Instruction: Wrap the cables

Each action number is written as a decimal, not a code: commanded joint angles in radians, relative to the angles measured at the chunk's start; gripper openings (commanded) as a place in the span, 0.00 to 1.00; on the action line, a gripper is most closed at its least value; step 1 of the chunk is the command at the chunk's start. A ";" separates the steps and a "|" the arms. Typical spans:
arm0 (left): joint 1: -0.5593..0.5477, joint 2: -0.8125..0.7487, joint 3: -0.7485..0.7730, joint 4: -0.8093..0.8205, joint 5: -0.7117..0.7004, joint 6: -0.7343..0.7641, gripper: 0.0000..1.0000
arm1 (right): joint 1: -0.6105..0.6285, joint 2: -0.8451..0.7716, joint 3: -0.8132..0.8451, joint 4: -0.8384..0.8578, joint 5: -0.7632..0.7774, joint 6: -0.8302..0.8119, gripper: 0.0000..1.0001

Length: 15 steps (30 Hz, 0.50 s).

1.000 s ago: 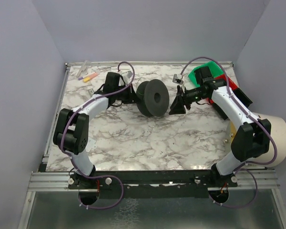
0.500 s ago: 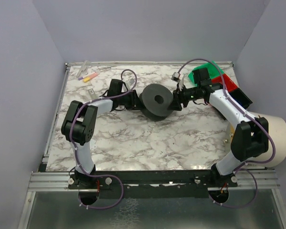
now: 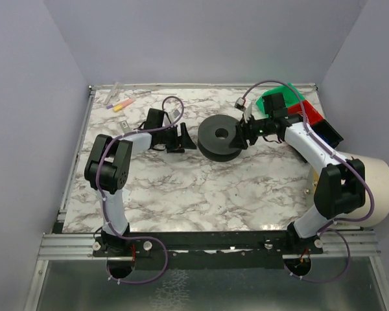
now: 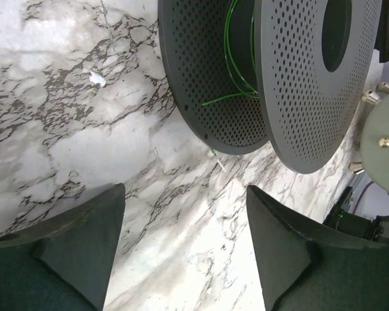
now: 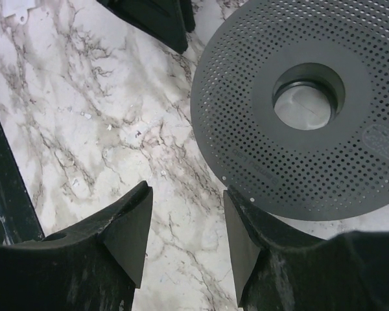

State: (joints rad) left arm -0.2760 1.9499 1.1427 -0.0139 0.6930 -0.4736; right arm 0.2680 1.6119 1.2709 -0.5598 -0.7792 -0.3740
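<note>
A: Surface and room, quick.
B: White marble tabletop (image 3: pixel 181 194) with grey veins. Plain lavender-grey walls (image 3: pixel 201 39) on three sides, and a metal rail frame (image 3: pixel 207 243) along the near edge. A black perforated spool (image 3: pixel 222 137) lies flat around mid-table, hub hole up.

A: Clutter?
B: Pink and orange markers (image 3: pixel 120 105) are well to the spool's far left, by the back edge. Green plastic piece (image 3: pixel 279 98) and red piece (image 3: pixel 309 115) are on the spool's far right. Cream cylinder (image 3: pixel 379 188) is off the table edge, to the spool's near right.

A: Left arm?
B: Left arm (image 3: pixel 107 168) has its elbow folded up at the spool's near left, with the forearm running low across toward it. The left gripper (image 4: pixel 185 194) faces the spool's left side and is apart from it, with bare marble between. Its fingers (image 4: pixel 71 253) are spread wide with nothing in them.

A: Right arm?
B: Right arm (image 3: pixel 311 146) has its elbow at the spool's near right, forearm angled in toward the spool. The right gripper (image 5: pixel 186 194) sits at the spool's right rim, looking down on the top flange. Its fingers (image 5: pixel 117 259) are parted at a medium gap with only marble between them. One fingertip is just beside the rim, and I can't tell if it touches.

A: Cable?
B: The green cable (image 4: pixel 220 99) is hair-thin and sits inside the spool between the two flanges. A few loose turns go round the core and one end pokes out toward the left gripper. Neither gripper holds it.
</note>
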 commanded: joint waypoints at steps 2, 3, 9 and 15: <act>0.031 -0.073 0.031 -0.113 -0.043 0.113 0.81 | -0.031 -0.012 -0.009 0.039 0.079 0.039 0.54; 0.038 -0.088 0.035 -0.122 -0.046 0.124 0.84 | -0.038 -0.017 -0.010 0.042 0.090 0.043 0.55; 0.054 -0.209 0.110 -0.304 -0.104 0.300 0.99 | -0.071 -0.116 -0.012 0.019 0.225 -0.006 0.95; 0.066 -0.427 0.184 -0.486 -0.227 0.523 0.99 | -0.075 -0.311 -0.056 -0.066 0.337 -0.065 1.00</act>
State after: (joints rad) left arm -0.2195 1.6932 1.2602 -0.3477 0.5735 -0.1551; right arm 0.1940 1.4406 1.2526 -0.5606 -0.5465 -0.3851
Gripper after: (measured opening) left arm 0.989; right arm 0.997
